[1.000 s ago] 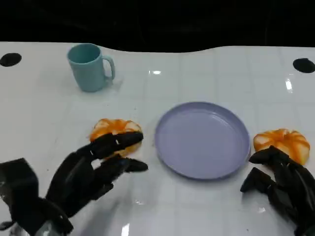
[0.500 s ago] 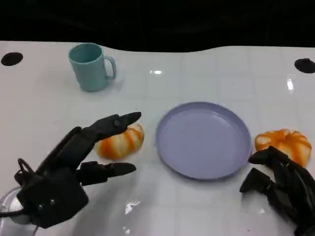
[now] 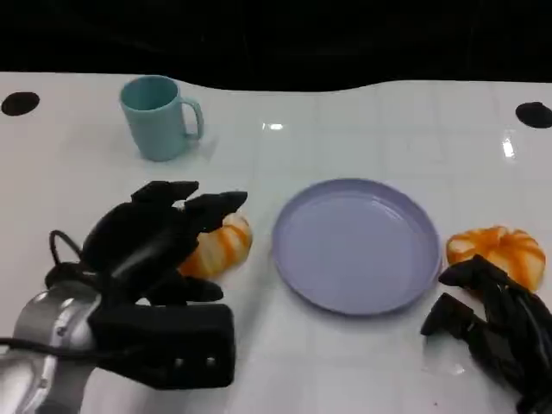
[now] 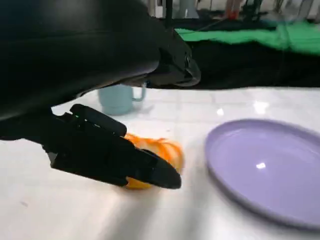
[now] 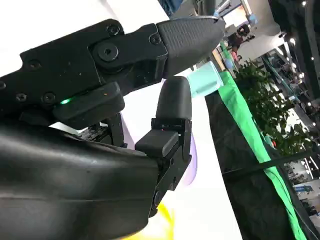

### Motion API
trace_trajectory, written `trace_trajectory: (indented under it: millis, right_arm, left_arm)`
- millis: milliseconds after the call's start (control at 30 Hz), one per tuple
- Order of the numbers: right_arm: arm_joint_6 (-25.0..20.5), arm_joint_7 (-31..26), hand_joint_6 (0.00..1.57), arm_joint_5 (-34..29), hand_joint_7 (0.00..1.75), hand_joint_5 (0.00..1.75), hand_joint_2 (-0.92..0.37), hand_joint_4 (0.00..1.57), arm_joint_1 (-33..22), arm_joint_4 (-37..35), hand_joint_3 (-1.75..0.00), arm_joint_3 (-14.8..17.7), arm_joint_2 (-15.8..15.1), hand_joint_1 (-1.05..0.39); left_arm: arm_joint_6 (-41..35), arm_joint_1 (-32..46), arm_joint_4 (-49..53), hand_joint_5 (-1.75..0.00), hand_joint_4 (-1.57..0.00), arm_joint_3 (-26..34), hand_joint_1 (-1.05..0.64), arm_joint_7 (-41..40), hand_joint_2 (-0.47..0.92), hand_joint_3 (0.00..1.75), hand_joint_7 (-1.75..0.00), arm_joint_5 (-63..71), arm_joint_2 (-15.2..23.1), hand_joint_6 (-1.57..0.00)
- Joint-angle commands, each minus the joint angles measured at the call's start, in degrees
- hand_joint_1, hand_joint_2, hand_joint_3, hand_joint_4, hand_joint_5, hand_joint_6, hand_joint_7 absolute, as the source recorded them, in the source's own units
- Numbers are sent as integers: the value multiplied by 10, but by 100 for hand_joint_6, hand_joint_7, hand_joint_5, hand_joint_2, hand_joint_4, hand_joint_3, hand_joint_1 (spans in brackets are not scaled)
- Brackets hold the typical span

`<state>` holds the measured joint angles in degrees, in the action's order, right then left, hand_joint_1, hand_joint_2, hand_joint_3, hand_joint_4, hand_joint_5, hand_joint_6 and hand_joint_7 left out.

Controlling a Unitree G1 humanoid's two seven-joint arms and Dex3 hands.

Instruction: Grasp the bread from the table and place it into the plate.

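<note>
An orange-and-white bread [image 3: 222, 246] lies on the white table just left of the lavender plate [image 3: 354, 246]. My left hand [image 3: 155, 241] arches over it, fingers above its top and thumb low at its near side; the bread still rests on the table. In the left wrist view the bread [image 4: 162, 149] shows past the thumb, beside the plate [image 4: 265, 170], with a wide gap between thumb and fingers. A second bread [image 3: 498, 250] lies right of the plate. My right hand [image 3: 487, 328] rests just in front of it, holding nothing.
A teal cup [image 3: 158, 116] stands at the back left, behind the left bread. Two black holes [image 3: 19, 103] [image 3: 533, 114] mark the table's far corners, where the dark back edge runs. The right wrist view shows my right hand [image 5: 150, 100] and the cup [image 5: 205, 82].
My left hand has sunk a little, turned palm-down and moved forward over the left bread, its fingers curling around it. The right hand and both breads have stayed put.
</note>
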<state>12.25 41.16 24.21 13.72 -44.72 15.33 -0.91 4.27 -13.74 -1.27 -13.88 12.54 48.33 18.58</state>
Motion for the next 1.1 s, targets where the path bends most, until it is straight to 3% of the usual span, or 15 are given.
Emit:
trace_trajectory:
  millis: [33,133,333,567,767,1100]
  right_arm:
    - [4,-9,62,-8,121,157,-92,65,-6,-3,-20,0,-9,-53]
    - [5,-10,62,-9,122,157,-92,65,-6,-3,-20,-2,-10,-54]
    - [4,-14,57,-12,126,159,-92,61,-14,9,-23,-7,-12,-53]
    - [2,-16,57,-14,126,159,-92,61,-16,14,-23,-7,-11,-53]
    - [0,-13,57,-9,126,160,-92,60,-16,14,-22,-4,-10,-52]
    - [6,-16,58,-14,123,158,-92,62,-21,18,-22,-5,-10,-53]
  left_arm:
    - [-43,-30,0,-13,0,-29,-46,12,83,0,0,46,12,-19]
    - [-55,-34,0,-11,0,-38,-46,11,82,0,0,49,15,-19]
    - [-116,-109,98,-13,-2,-93,-43,18,82,0,0,99,-15,-18]
    - [-129,-119,108,-13,-3,-106,-44,14,82,0,0,91,-11,-18]
    - [-115,-224,331,-14,-8,-143,-53,-9,79,0,-1,76,-47,-22]
    - [-86,-291,507,-11,-12,-176,-56,-59,79,0,-1,42,-78,-24]
